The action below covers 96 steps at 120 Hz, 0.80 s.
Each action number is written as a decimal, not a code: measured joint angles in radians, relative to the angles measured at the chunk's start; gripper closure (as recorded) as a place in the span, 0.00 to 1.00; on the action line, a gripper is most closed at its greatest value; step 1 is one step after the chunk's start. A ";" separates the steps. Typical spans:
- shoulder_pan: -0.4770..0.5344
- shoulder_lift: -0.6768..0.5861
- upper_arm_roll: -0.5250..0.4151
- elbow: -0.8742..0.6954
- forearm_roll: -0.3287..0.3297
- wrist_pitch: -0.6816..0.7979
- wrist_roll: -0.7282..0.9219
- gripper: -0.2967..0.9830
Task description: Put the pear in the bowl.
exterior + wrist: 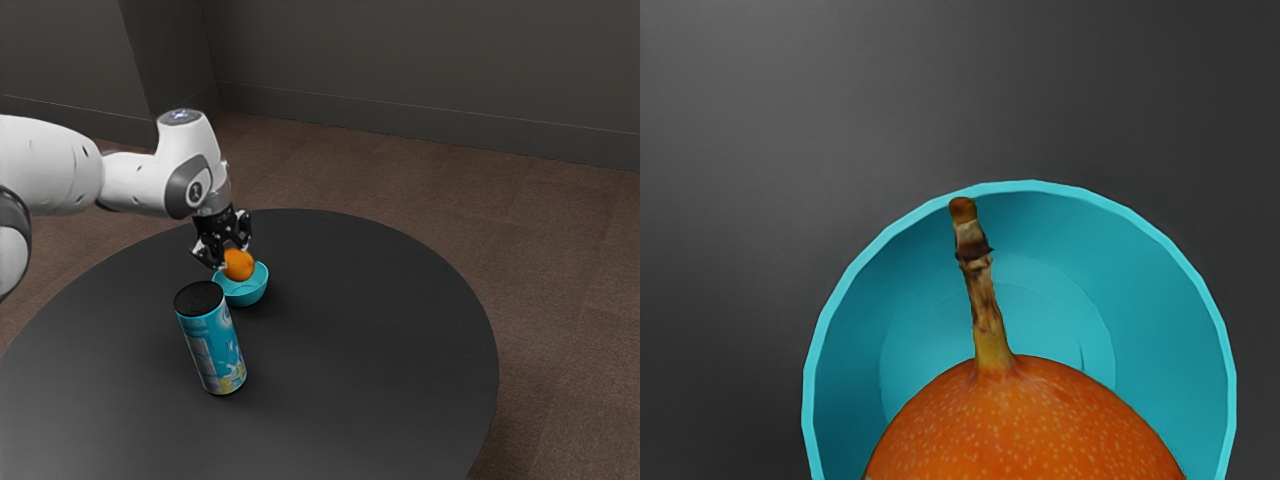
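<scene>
**Pear point(238, 264) over the bowl point(250, 298), release next**

Clock directions are read on the exterior view, twelve at its upper edge. The round black table point(370, 340) carries the whole scene. The white arm point(140, 180) reaches in from about ten o'clock. The tall blue can point(218, 345) stands upright, with the bowl near it at one o'clock; a sideways swing toward seven as the hand leaves might knock it over.

The turquoise bowl is upright on the table. If the hand goes lower while off centre, the fruit or a finger could catch the rim and tip or push the bowl. Letting go too high might make the pear bounce or roll against the wall, and one finger opening late could drag it sideways.

The gripper point(232, 254) appears closed on the orange pear, a finger on either side. The fruit lies at the fingertips, about five o'clock from the gripper's body, over the bowl's hollow; I judge that it does not yet rest on the bottom. Its brown stem point(981, 300) points out across the hollow toward the rim, and could brush it on a skewed descent.
</scene>
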 joint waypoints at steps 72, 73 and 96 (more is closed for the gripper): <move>-0.001 0.003 -0.001 0.002 -0.031 0.030 0.059 0.30; -0.001 0.002 -0.001 0.003 -0.031 0.030 0.060 0.29; -0.003 -0.001 -0.001 0.008 -0.032 0.030 0.076 0.26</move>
